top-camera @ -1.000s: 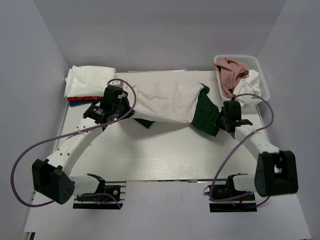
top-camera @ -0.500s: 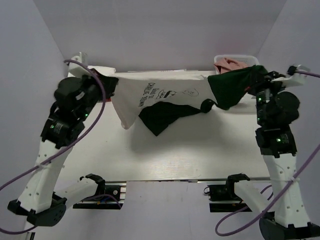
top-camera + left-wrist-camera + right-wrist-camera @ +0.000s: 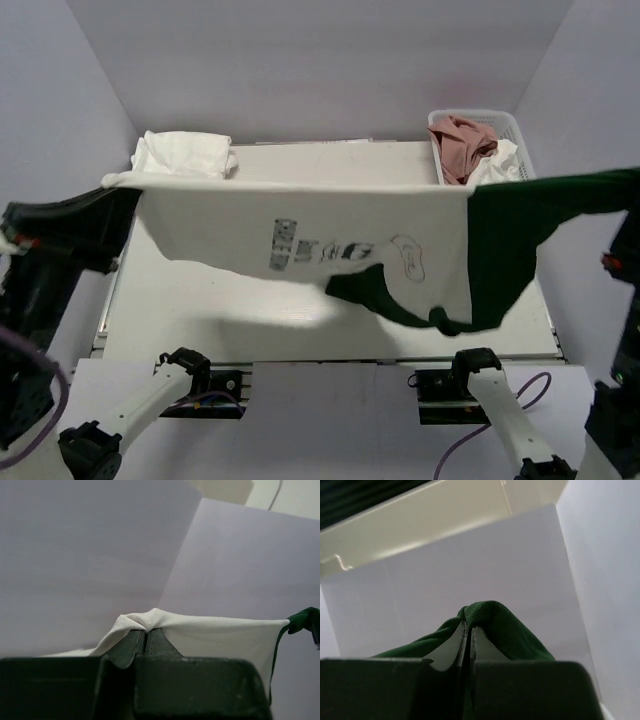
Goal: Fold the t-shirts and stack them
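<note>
the worktop (image 3: 180, 310) lies far below both my claws, and i think it is bare in the middle so there is room to lay a shirt flat.

the biggest soft thing is the off-white shirt with the cartoon print (image 3: 230, 215). it hangs in the air between my two claws, pulled out wide like washing on a line. toward my right claw hangs its dark green part, and a green bit droops under the printed part. i think i hold it up high and stretched so it falls open and i can see which part is which.

past my right claw, at the far edge, sits the white basket (image 3: 525, 165), with a pink shirt (image 3: 462, 140) bunched inside, waiting its turn. past my left claw sits a folded white shirt (image 3: 185, 155); i guess that is where the stack grows.

my left claw (image 3: 146, 632) is pressed together, pinching a top edge of the off-white shirt. my right claw (image 3: 468, 627) is pressed together too, pinching a fold of the same shirt's green part. the tight pinch keeps the cloth from slipping while it is stretched.
</note>
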`<state>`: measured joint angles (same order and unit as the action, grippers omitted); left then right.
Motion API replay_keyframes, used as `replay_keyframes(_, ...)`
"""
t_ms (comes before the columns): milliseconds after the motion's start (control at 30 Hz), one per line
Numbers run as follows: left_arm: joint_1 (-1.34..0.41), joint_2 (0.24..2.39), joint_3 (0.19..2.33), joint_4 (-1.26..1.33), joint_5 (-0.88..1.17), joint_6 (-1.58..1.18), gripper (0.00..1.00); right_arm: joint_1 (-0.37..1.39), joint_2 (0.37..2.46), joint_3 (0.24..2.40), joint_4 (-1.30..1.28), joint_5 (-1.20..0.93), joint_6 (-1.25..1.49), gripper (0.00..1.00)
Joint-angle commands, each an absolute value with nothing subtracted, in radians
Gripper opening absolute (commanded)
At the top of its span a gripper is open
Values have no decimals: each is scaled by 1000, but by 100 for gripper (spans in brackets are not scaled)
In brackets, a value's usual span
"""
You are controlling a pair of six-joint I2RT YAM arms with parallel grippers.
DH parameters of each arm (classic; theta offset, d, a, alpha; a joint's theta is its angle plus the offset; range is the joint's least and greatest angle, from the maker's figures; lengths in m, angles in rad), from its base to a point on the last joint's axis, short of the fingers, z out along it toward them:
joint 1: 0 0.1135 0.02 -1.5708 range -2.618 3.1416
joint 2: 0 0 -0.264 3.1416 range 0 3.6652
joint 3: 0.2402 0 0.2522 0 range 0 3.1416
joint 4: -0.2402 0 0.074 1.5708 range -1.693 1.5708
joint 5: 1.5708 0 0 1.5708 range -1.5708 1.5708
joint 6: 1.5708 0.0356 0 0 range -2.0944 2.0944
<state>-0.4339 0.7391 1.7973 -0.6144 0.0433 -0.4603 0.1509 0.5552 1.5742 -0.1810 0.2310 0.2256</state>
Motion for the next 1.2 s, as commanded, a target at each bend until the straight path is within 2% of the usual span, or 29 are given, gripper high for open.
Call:
replay_keyframes(0, -426, 718, 1854, -646, 58, -446, 0, 149, 520, 1604, -161, 255, 172, 0)
replay_keyframes(200, -426, 728, 1816, -632, 31, -446, 0, 153, 624, 1643, -189, 223, 137, 0)
replay_keyframes(300, -426, 781, 1732, -601, -98, -446, 0, 152, 728, 1605, -172, 204, 138, 0)
replay_keyframes(400, -439, 917, 1661, -601, -259, -466, 0, 149, 899, 1545, -134, 154, 155, 0)
replay_keyframes(533, -422, 1089, 1518, -562, -365, -497, 0, 146, 1150, 1403, -15, 11, 186, 0)
replay_keyframes(667, -410, 1231, 1405, -517, -481, -557, 0, 149, 1350, 1354, 66, -23, 222, 0)
replay_keyframes(700, -388, 1312, 1391, -517, -492, -557, 3, 150, 1435, 1361, 55, -25, 221, 0)
replay_keyframes(733, -376, 1357, 1362, -502, -492, -566, 11, 155, 1525, 1403, 46, -47, 216, 0)
replay_keyframes(767, -348, 1409, 1362, -489, -492, -578, 49, 156, 1620, 1426, 13, -63, 210, 0)
replay_keyframes(800, -332, 1467, 1373, -489, -492, -592, 78, 158, 1668, 1489, -65, -70, 196, 0)
replay_keyframes(833, -316, 1597, 1396, -505, -492, -607, 100, 164, 1715, 1571, -108, -80, 186, 24)
replay_keyframes(867, -301, 1664, 1432, -575, -462, -641, 100, 166, 1829, 1651, -151, -83, 184, 37)
replay_keyframes(933, -275, 1768, 1560, -646, -422, -655, 100, 187, 1864, 1692, -253, -89, 163, 62)
replay_keyframes(967, -264, 1817, 1580, -658, -413, -655, 100, 193, 1846, 1660, -252, -92, 157, 84)
replay_keyframes(1000, -264, 1818, 1589, -643, -399, -655, 100, 202, 1826, 1629, -223, -87, 146, 90)
replay_keyframes(1167, -264, 1737, 1493, -516, -306, -586, 100, 238, 1677, 1441, -149, -48, 152, 90)
